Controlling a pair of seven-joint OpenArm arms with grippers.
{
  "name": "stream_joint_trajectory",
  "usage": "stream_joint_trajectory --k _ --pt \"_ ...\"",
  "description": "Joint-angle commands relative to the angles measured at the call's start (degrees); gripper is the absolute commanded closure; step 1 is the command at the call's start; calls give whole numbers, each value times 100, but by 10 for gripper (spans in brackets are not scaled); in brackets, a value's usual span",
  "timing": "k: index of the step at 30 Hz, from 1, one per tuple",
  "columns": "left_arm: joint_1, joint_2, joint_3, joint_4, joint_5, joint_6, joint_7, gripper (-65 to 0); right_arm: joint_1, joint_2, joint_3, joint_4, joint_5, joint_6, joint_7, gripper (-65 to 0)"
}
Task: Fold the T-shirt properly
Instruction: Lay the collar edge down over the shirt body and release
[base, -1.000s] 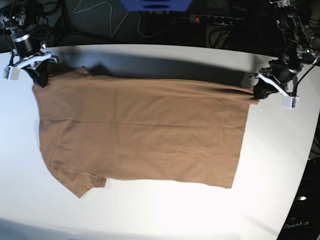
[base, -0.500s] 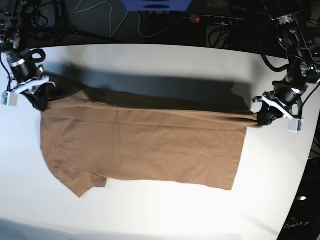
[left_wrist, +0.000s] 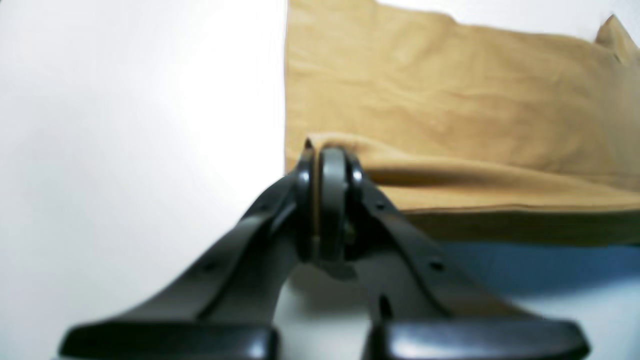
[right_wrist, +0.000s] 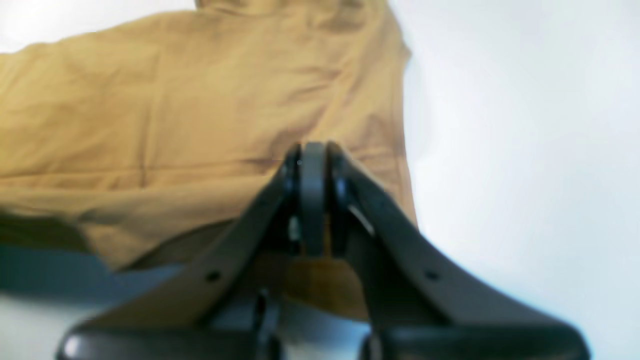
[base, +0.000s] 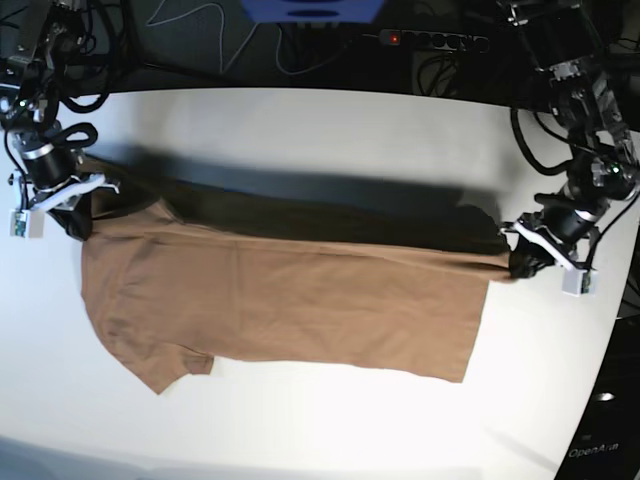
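We are holding the T-shirt (base: 280, 300) with 2 pincers, the left pincer (base: 522, 262) clamping its far hem corner and the right pincer (base: 80, 212) clamping its far shoulder. We are carrying that far edge above the white surface (base: 300, 125), judging it ready to fold toward the near edge, which is lying flat.

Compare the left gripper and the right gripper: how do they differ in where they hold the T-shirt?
The left gripper pinches the T-shirt at its straight hem corner; the right gripper pinches the far shoulder. In the base view, the left gripper sits lower than the right gripper. Both are shut on lifted cloth.
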Motion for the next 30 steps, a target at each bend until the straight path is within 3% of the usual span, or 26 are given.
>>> stream_joint_trajectory --k 1,10,24,30 --pt "-132 -85 -25 -24 31 -6 -128 -22 60 66 -19 3 -66 21 176 -1" --pt "-448 -41 10 -552 725 -15 -181 -22 350 92 -36 -595 -233 38 202 -1" --pt "-606 -33 10 -490 725 -15 -163 -22 737 74 -45 -603 -277 38 176 -1" --pt "-606 -24 1 -499 717 -15 -181 -22 746 74 -397 -612 -277 38 202 -1"
